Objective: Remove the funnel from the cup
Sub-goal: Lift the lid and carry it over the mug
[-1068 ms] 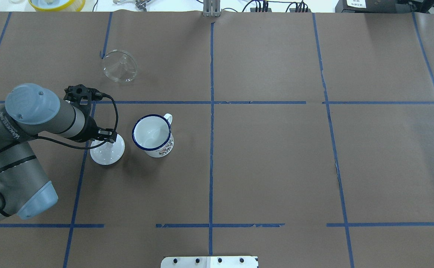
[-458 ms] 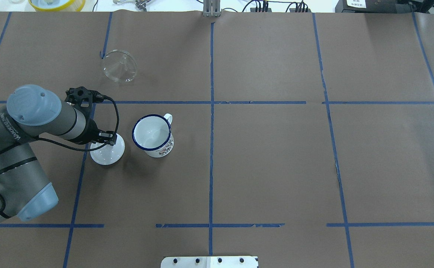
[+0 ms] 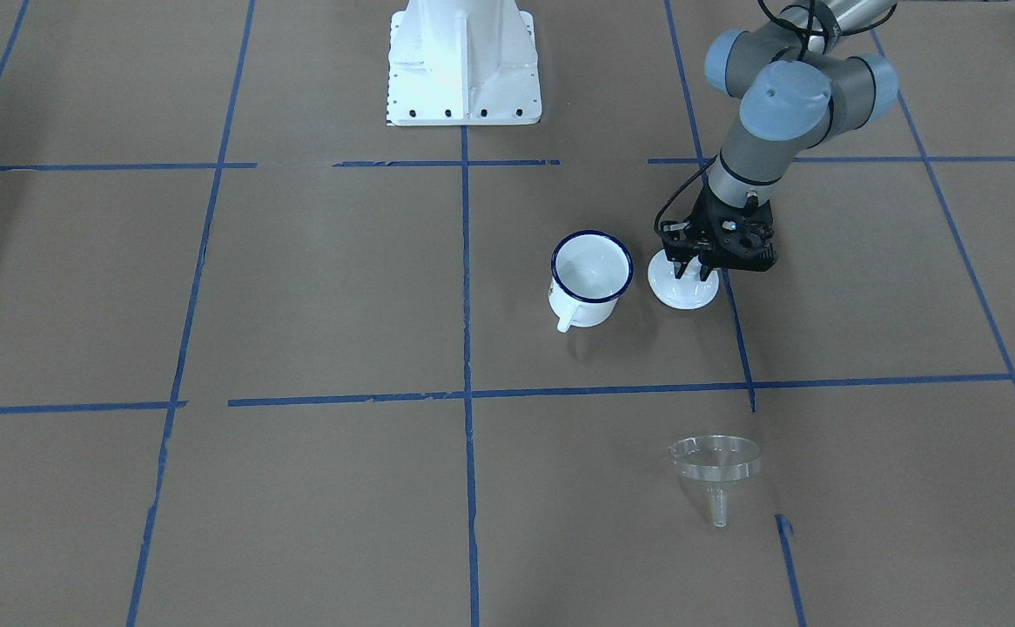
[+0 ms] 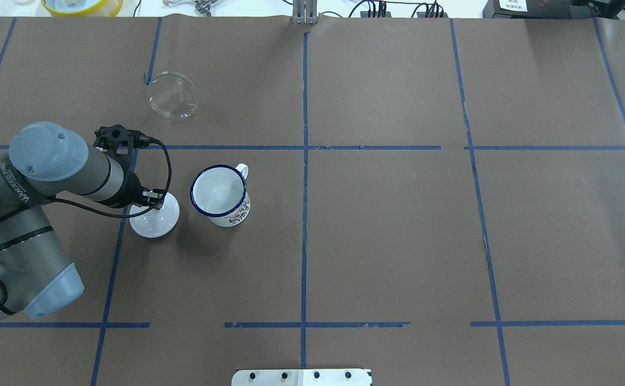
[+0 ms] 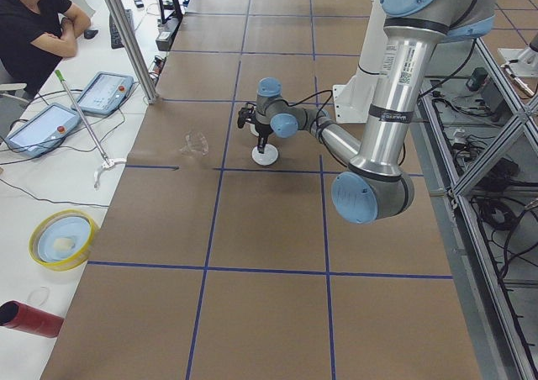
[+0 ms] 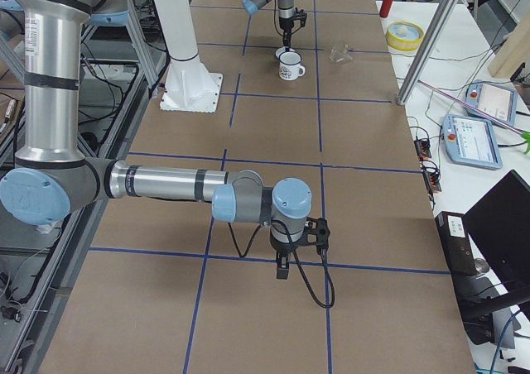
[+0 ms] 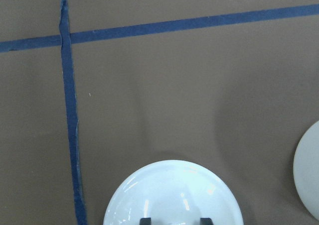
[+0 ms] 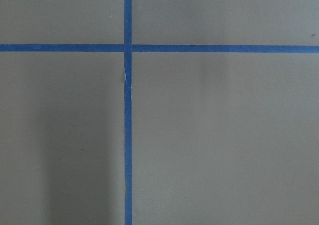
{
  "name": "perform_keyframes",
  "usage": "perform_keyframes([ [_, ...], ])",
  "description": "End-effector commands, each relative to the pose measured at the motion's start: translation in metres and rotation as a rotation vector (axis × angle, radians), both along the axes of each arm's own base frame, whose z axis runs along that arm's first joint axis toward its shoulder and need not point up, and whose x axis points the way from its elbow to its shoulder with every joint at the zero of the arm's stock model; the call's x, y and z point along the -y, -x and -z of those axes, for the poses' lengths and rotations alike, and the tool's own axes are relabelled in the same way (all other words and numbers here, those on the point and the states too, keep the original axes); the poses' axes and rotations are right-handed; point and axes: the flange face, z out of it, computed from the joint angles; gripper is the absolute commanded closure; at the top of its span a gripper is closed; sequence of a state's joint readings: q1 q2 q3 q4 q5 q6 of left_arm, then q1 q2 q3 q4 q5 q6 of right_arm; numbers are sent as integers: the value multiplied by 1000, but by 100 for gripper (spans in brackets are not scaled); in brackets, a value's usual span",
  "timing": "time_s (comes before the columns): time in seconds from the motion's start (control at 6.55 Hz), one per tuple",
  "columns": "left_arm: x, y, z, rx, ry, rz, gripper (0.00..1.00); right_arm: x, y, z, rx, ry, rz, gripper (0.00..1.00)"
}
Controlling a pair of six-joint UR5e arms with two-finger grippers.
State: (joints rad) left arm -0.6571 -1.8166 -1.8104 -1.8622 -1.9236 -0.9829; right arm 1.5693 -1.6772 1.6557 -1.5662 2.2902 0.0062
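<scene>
One clear funnel (image 3: pixel 715 460) tipped over, well apart from white blue-rimmed cup (image 3: pixel 592 277), left jaws parted over lid (image 3: pixel 687 294), right jaws impossible to tell

Left arm (image 4: pixel 55 166) extended over the desk's left half, wrist vertical. Left gripper (image 3: pixel 696 272) points straight down, low over the desk, fingers (image 7: pixel 145 220) standing apart. Right arm (image 6: pixel 166 182) stretched level near the desk's right end. Right gripper (image 6: pixel 282 268) points down; finger spacing unreadable.

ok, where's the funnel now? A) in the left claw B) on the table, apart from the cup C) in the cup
B: the funnel lies on the table, apart from the empty cup; the left claw is at the white lid.
</scene>
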Motion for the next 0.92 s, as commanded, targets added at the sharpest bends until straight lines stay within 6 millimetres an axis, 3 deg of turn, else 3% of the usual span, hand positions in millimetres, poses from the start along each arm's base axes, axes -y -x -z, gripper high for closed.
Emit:
perform_keyframes([
  [0.0, -1, 12, 14, 4, -3, 7, 100, -1, 0, -1, 0, 2, 0, 0],
  [0.31, -16, 52, 68, 69, 32, 14, 100, 0, 0, 1, 0, -2, 0, 0],
  [0.61, 10, 66, 152, 105, 45, -2, 100, -1, 0, -1, 0, 2, 0, 0],
  [0.76, 11, 65, 171, 61, 54, -22, 100, 0, 0, 0, 0, 0, 0, 0],
])
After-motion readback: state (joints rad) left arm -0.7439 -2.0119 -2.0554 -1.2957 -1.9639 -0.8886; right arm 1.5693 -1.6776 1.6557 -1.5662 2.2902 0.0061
